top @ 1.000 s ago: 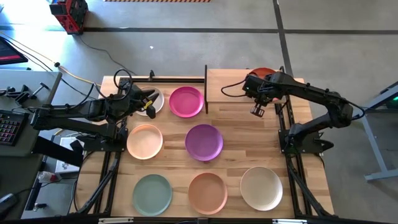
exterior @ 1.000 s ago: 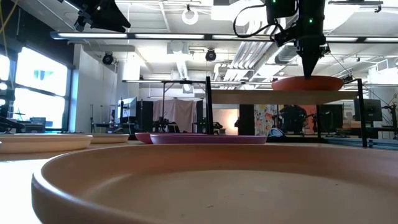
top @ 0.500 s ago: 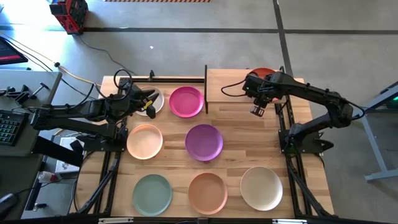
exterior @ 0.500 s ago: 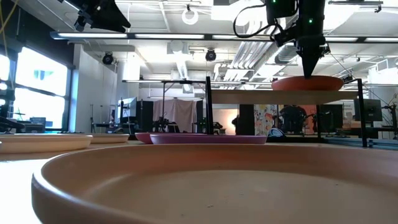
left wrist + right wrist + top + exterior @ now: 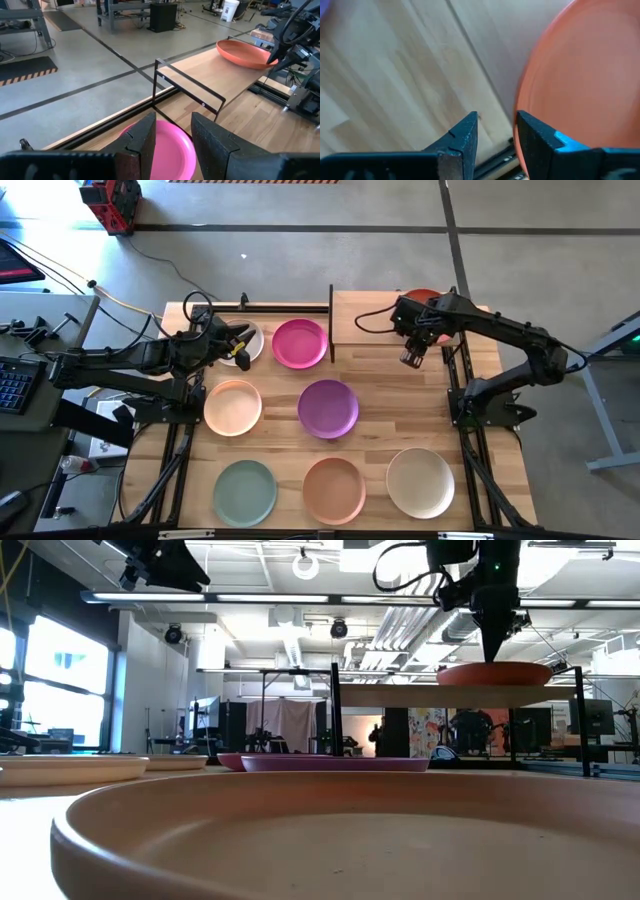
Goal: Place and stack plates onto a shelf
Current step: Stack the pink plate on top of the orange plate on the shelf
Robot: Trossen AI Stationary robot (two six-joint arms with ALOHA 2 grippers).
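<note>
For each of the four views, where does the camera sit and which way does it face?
High: overhead, straight down; both arms, shelf.
Low: tabletop height, level across the salmon plate into the room; right pincer above.
Left wrist: faces the shelf over the magenta plate; own fingers.
Right wrist: looks down at the orange-red plate; own fingers.
All four show the orange-red plate.

A light wooden table [image 5: 385, 395] carries seven round plates lying flat: a cream plate [image 5: 243, 340] and a magenta plate [image 5: 299, 343] at the back, a peach plate [image 5: 232, 406] and a purple plate [image 5: 328, 407] in the middle, and a sage green plate [image 5: 244, 491], a salmon plate [image 5: 334, 489] and an off-white plate [image 5: 420, 481] along the front. At the back right stands a raised wooden shelf [image 5: 365, 320] with thin black uprights. An orange-red plate [image 5: 494, 674] rests on the shelf's right end.
</note>
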